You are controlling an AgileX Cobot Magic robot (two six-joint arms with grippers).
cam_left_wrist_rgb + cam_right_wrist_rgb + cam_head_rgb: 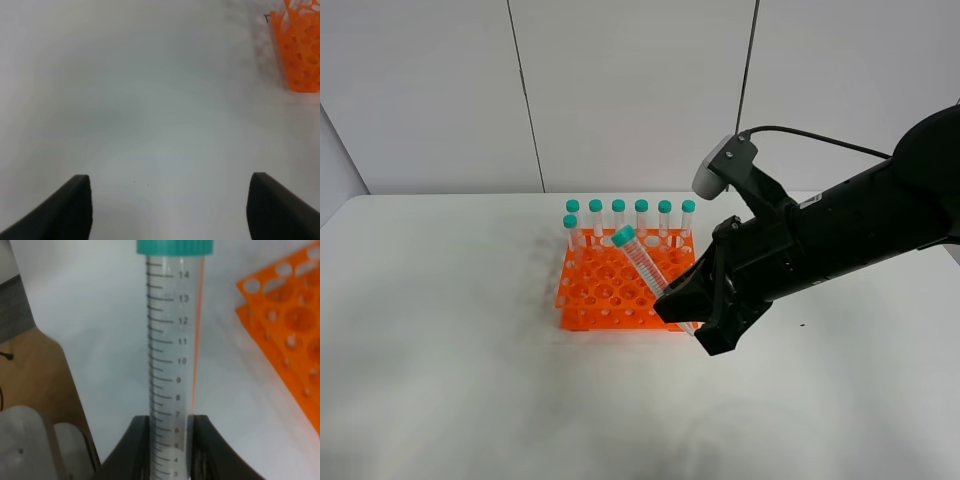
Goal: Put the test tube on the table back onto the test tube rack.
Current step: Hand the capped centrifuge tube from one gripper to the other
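Note:
My right gripper (692,322) is shut on the lower part of a clear test tube (642,262) with a teal cap. The tube is lifted off the white table (440,350) and leans up and to the left over the right front part of the orange test tube rack (605,290). In the right wrist view the tube (172,355) stands between the black fingers (140,440), with the rack (290,325) beside it. My left gripper (170,187) is open and empty over bare table, with a corner of the rack (300,50) far ahead.
Several alike capped tubes (630,218) stand upright along the rack's back rows. The right arm (840,235) reaches in from the right with a grey camera mount and a cable. In the right wrist view the table edge and a brown floor (45,375) show.

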